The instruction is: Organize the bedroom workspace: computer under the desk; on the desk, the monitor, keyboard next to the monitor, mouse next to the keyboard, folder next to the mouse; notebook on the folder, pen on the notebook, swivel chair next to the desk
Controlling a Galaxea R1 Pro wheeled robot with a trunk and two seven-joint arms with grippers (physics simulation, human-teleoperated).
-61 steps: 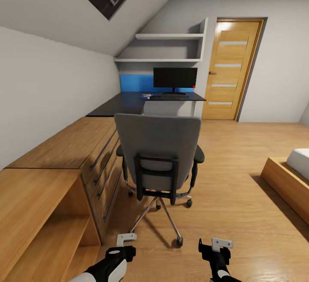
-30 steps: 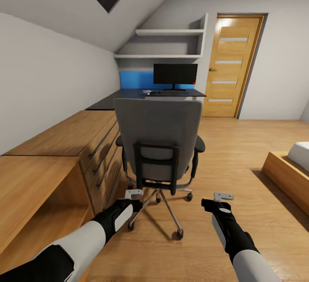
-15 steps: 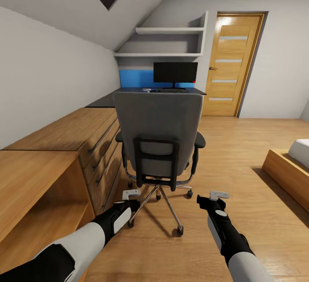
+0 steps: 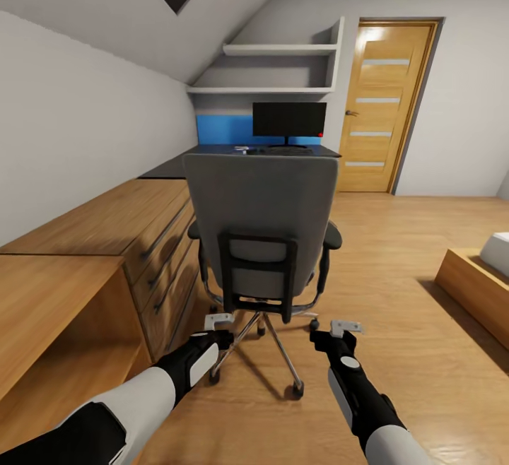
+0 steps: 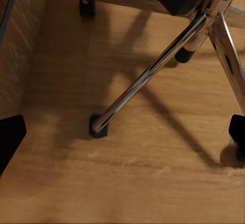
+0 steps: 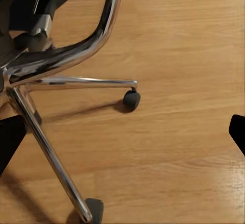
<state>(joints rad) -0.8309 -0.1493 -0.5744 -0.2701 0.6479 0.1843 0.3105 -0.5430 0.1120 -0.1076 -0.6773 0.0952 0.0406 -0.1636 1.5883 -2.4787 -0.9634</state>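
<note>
Directly ahead of the robot stands the swivel chair (image 4: pixel 261 232), its grey back turned toward the camera and its metal star base (image 4: pixel 272 341) spread on the wooden floor (image 4: pixel 396 352). The left gripper (image 4: pixel 218 321) hovers low at about 7 o'clock from the chair's base, just beside a chrome leg; the right gripper (image 4: pixel 345 326) hovers at about 5 o'clock from the base, a little apart from the nearest caster. Both sets of jaws stand wide apart and hold nothing; in each wrist view the dark fingertips (image 5: pixel 10 137) (image 6: pixel 237 132) sit at opposite edges with chair legs and floor between them. In the left wrist view a chrome leg (image 5: pixel 153 73) ends in a black caster (image 5: pixel 97 127) between the fingers. In the right wrist view a caster (image 6: pixel 131 99) and the curved chrome frame (image 6: pixel 76 50) of the chair lie ahead.

Beyond the chair, at 12 o'clock, the monitor (image 4: pixel 289 120) stands on the black desk (image 4: pixel 170 165), with a blue wall panel (image 4: pixel 223 129) behind. A wooden drawer chest (image 4: pixel 127 239) runs along at 9 o'clock, and a wooden door (image 4: pixel 382 104) is at 1 o'clock.

Compared with half a second earlier, the chair appears slightly larger and the right gripper has shifted inward toward the chair base; the left gripper sits much as it did.

No readable writing or brand marks can be made out.
</note>
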